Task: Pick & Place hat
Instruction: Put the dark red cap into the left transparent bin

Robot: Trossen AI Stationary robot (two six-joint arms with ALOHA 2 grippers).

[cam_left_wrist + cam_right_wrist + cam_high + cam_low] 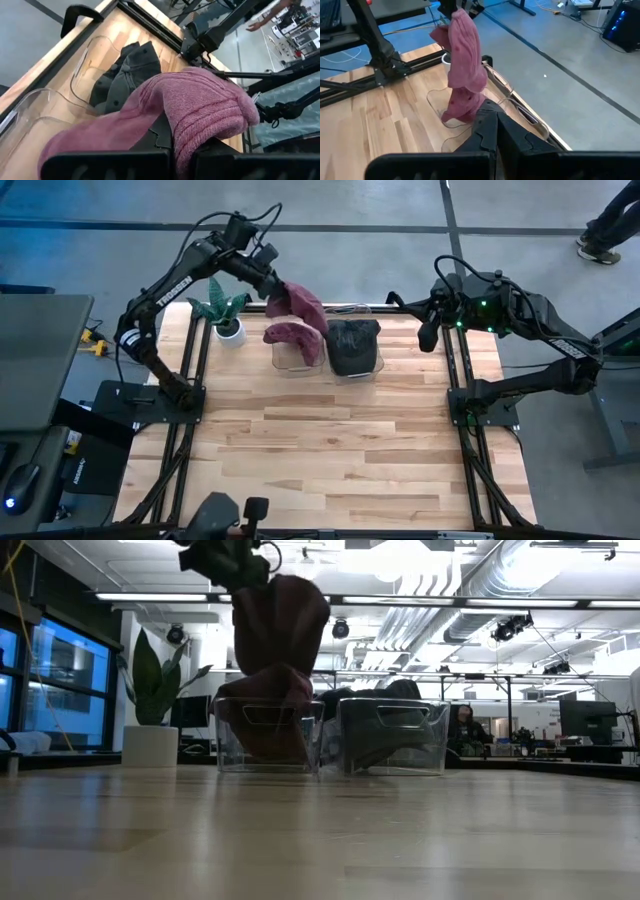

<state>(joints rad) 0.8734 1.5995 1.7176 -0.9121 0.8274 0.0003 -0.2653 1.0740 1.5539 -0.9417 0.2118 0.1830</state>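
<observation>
The left gripper (272, 288) is holding a soft pink knitted hat (300, 315) up in the air, with its fingers squeezed tight on the top of the hat. The hat is hanging down, and its bottom end is dipping into the left clear plastic bin (296, 352), near the far edge of the pale wooden table (330, 450). Right beside that bin is sitting a second clear plastic bin (358, 355), and a dark grey cap (353, 343) is lying in it. The two bins are touching side by side. A small green plant in a white pot (228, 315) is standing close to the left bin, so there is little room on that side. The near part of the table is wide open, with lots of room to move. The right gripper (426, 332) is waiting at the right edge of the table, well apart from the bins, with its fingers pressed together on nothing. In the low view the left gripper is cut off at the top of the picture, and the hat is hiding part of the bin behind it. In the left wrist view the hat is covering most of what is under it.
</observation>
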